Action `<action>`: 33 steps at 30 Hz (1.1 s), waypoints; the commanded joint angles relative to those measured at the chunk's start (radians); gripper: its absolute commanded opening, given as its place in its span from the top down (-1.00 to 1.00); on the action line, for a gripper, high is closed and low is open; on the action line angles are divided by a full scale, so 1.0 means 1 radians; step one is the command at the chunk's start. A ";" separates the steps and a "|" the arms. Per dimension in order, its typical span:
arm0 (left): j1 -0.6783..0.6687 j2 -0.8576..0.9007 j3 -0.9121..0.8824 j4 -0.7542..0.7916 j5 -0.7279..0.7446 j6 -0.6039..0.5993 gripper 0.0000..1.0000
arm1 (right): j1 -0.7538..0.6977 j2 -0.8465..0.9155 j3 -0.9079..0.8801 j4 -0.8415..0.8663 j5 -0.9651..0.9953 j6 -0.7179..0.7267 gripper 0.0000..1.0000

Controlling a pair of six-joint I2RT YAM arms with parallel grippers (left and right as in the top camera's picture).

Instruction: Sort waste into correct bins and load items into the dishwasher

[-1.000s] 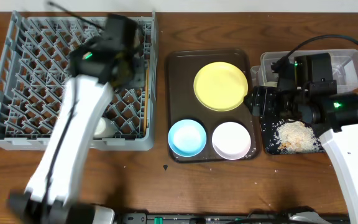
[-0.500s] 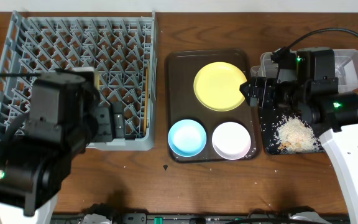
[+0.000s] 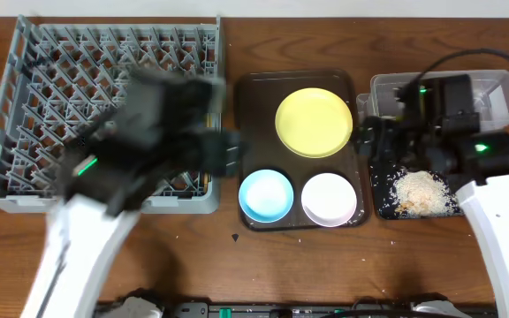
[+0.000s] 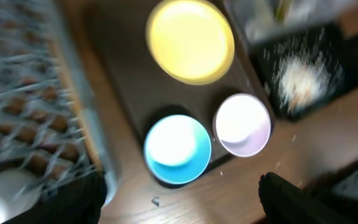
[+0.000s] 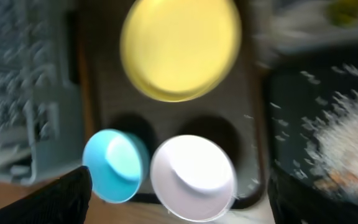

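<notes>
Swung off the dish rack [image 3: 25, 88], the left pincer [image 4: 180, 183] gapes empty near the light blue bowl [image 3: 266, 195] at the serving tray's [image 3: 259, 124] seven o'clock; right pincer [image 5: 179, 180] spread wide, empty.

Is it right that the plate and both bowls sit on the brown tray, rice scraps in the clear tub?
No. The overhead view shows the rice scraps in the black tray, not the clear tub. The yellow plate, blue bowl and white bowl sit on the brown tray.

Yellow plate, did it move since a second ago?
No. The yellow plate sits in the same spot at the back of the brown tray, just behind the blue bowl and the white bowl.
</notes>
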 commanded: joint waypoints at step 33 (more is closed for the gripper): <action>-0.316 0.752 -0.010 0.286 -0.078 0.067 0.23 | -0.282 0.003 -0.197 -0.019 -0.082 -0.030 -0.77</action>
